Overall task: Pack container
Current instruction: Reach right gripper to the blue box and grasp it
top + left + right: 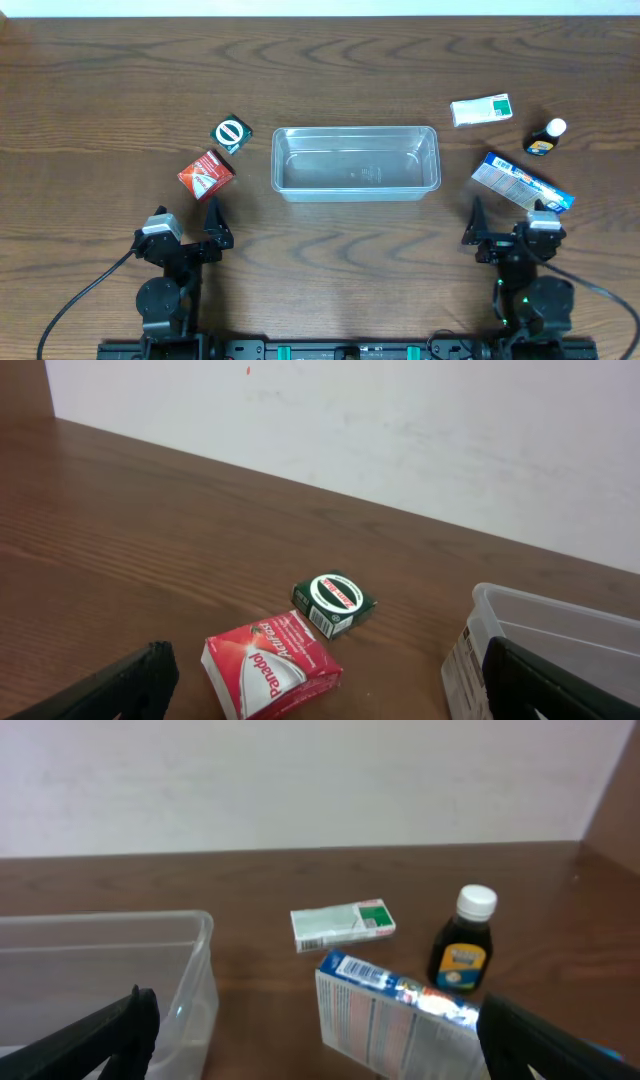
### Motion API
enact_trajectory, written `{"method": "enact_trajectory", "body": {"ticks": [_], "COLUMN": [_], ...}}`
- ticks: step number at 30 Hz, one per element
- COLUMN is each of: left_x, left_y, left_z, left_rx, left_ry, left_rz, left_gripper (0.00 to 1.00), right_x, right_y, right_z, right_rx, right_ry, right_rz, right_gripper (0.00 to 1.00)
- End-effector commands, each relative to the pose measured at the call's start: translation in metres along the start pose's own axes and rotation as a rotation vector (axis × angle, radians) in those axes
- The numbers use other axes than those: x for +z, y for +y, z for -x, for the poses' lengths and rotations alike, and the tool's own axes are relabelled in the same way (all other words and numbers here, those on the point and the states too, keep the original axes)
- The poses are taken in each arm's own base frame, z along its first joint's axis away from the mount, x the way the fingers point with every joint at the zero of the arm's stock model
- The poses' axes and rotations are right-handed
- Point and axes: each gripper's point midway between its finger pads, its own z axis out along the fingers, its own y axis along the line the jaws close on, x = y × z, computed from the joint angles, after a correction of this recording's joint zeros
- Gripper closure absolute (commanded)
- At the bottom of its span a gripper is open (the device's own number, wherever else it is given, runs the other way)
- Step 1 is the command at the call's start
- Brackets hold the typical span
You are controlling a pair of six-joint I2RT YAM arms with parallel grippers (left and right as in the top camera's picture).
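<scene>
Between the two arms and a little ahead of both, the container (pixel 355 165) is sitting empty on the table (pixel 100 90), long side facing them, with nothing packed yet. The left gripper (pixel 218 228) is hovering with its jaws spread wide and gripping nothing; the right gripper (pixel 480 232) is doing the same on its side.

Just ahead of the left gripper, the red box (pixel 206 173) is lying turned cornerwise to the jaws. I am thinking a straight close there risks catching it on its corners, so it twists or squirts out. Beyond it, the green box (pixel 231 134) is sitting near enough that a wide approach could nudge it away.

Just ahead of the right gripper and slightly outward, the blue box (pixel 521 182) is lying at a slant. It is long, so a pinch near one end may let it swing and clip the tub's rim. Past it, the small dark bottle (pixel 546 138) is standing upright, and a passing finger could tip it. The white-and-green box (pixel 481 110) is lying farthest out. The tub looks light; a bump may slide it.
</scene>
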Motion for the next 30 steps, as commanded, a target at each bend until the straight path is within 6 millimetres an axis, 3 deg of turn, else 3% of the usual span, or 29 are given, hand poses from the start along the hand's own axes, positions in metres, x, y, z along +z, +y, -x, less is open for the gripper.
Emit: {"method": "enact_trajectory", "body": {"ticks": [1, 7, 15, 20, 24, 30], "left_x": [0.001, 0.001, 0.001, 0.001, 0.001, 0.001], "left_y": [0.004, 0.004, 0.004, 0.004, 0.003, 0.004], "left_z": [-0.016, -0.016, -0.016, -0.016, -0.016, -0.016], "left_rx": [0.001, 0.001, 0.001, 0.001, 0.001, 0.001], "left_ry": [0.052, 0.052, 0.052, 0.052, 0.052, 0.052], "left_rz": [0.007, 0.007, 0.007, 0.007, 0.007, 0.007], "left_gripper": [0.02, 0.02, 0.02, 0.02, 0.02, 0.02], "right_x": [-0.008, 0.01, 0.034, 0.046, 0.051, 0.063], "right_y": [0.004, 0.002, -0.008, -0.008, -0.011, -0.036], "right_z": [0.058, 0.113, 0.159, 0.159, 0.142, 0.114], "right_rx": [0.032, 0.005, -0.18, -0.294, -0.37, -0.377], "right_ry": [-0.03, 0.216, 0.613, 0.724, 0.798, 0.929], "right_rz": [0.001, -0.047, -0.071, -0.032, -0.001, -0.04], "right_gripper": [0.01, 0.01, 0.01, 0.01, 0.01, 0.01]}}
